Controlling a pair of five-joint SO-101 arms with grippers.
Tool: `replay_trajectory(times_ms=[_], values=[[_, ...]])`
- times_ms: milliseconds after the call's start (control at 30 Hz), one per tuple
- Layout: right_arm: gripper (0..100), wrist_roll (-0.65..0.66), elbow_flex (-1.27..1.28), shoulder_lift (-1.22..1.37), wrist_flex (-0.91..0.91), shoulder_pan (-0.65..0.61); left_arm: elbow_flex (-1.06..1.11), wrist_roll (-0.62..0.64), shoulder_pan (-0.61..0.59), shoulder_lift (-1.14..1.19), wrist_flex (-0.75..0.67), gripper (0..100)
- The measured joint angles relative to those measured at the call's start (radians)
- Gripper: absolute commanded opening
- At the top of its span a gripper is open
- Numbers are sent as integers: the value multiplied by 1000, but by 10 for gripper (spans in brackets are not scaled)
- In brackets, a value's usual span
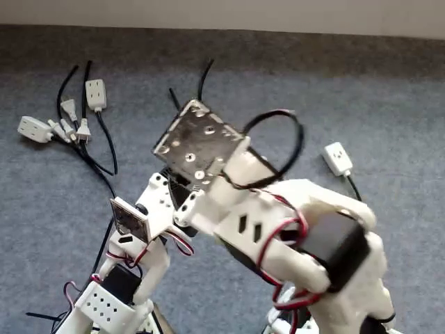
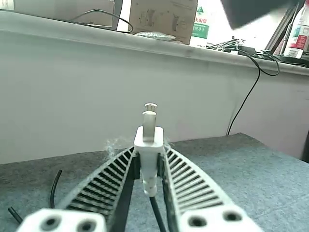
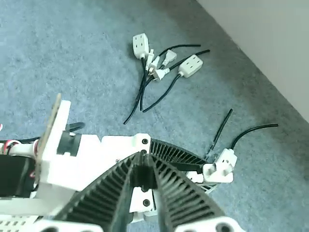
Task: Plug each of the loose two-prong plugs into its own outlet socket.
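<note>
Near the table's far left corner, two outlet sockets [image 1: 34, 129] and loose plugs [image 1: 83, 130] lie bunched together. Mid-table, the left gripper [image 2: 149, 151] is clamped on a white two-prong plug [image 2: 148, 137], prongs pointing away, and the right gripper [image 3: 145, 155], jaws together, sits near it. A third socket [image 1: 337, 158] lies toward the right edge.

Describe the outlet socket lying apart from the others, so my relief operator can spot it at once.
On the grey table, two sockets and loose plugs cluster at the high view's upper left. Look across to the right side instead: a white outlet socket lies there, a black cord trailing from it. It alone has no plug or other socket beside it.
</note>
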Motion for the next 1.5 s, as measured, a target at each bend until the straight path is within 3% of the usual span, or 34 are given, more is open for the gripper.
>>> replay_trajectory(times_ms=[200,500,667,1133,1500], values=[[8,29,224,2,-143,25,0,0,0,-3,0,6],[8,32,466,2,-411,192,0,3,-5,-5,2,6],[8,138,543,-9,-479,241,0,3,-2,-3,2,6],[8,175,977,-235,-882,419,0,5,8,-2,3,6],[7,175,1007,-269,-922,443,0,5,8,-3,3,6]])
